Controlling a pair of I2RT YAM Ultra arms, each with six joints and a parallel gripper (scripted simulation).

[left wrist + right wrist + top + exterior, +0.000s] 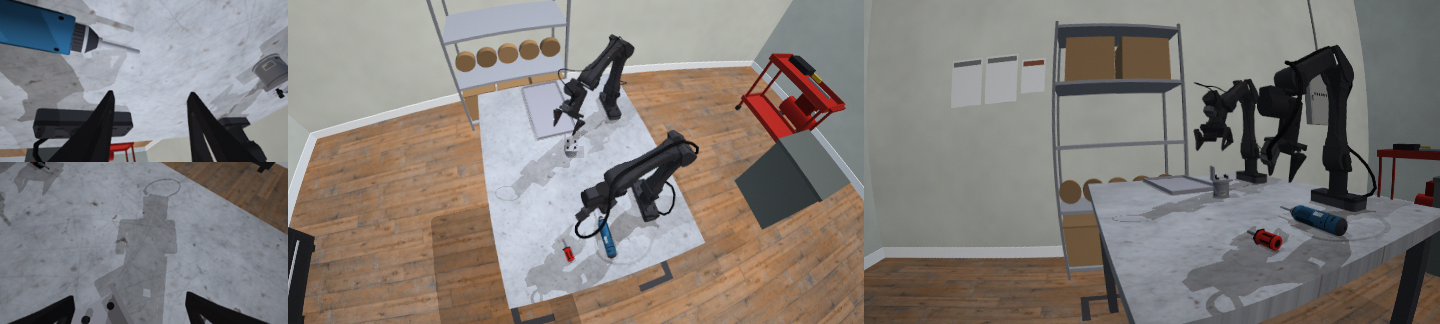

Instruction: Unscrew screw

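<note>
Left tool (583, 215) (1282, 176) (151, 92) and right tool (565, 128) (1211, 149) (132, 299) hang open from 2 bent arms (633, 167) (1336, 115) (239, 134).

In top, looks steeply down from high and far off, taking in the whole desk (513, 165) (1164, 260) (163, 65) (202, 234). In exterior, looks low across it from near an edge, toward the shelf rack (568, 50) (1055, 125). In left wrist, peers slantwise between the left fingers (1297, 166), close above; in right wrist, looks down past the right fingers (557, 117) (1198, 139). Shares the joint module (571, 146) (1221, 187) (272, 72) (105, 310) across both wrist views, cropped at the bottom in right wrist.
</note>
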